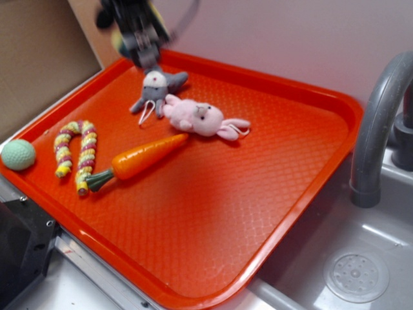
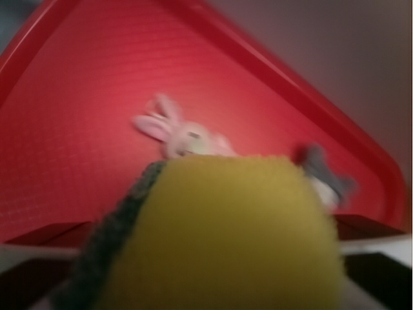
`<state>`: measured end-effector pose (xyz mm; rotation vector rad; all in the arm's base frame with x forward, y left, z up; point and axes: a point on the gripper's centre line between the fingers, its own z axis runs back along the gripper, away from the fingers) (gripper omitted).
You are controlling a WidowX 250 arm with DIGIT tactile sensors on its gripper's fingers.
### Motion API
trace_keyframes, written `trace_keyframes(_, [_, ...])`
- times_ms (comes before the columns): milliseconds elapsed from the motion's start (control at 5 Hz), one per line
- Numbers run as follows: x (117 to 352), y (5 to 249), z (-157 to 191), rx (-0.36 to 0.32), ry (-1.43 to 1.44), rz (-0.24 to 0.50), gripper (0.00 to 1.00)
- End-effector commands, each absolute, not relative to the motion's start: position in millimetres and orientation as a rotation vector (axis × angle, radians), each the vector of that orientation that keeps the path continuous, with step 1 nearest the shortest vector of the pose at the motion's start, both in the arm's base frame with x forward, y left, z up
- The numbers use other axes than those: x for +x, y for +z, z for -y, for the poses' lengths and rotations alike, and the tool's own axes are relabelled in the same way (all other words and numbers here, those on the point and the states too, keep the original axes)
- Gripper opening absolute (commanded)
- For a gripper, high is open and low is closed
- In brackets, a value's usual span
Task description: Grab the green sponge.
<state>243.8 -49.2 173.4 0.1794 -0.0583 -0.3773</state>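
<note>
Overhead, gripper [image 1: 143,48] clamped on the green sponge [image 2: 226,239], above the red tray's [image 1: 310,168] far left corner, near grey toy [image 1: 157,87] and pink bunny [image 1: 197,118].

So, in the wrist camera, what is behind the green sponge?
Behind the green sponge lie the pink bunny and a grey toy on the red tray. The sponge covers their lower parts and the tray under it.

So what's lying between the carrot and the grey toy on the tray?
In the exterior view, the pink bunny lies between the carrot and the grey toy, touching the grey toy's lower edge; the carrot's tip touches the bunny.
</note>
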Motion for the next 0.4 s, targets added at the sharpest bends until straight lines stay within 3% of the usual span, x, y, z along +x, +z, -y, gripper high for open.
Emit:
trace_keyframes(0, [180.2,202.6,71.6,0.148,0.124,0.068,0.00])
trace_keyframes(200, [174.3,184.3,104.9,0.091,0.193,0.038,0.00])
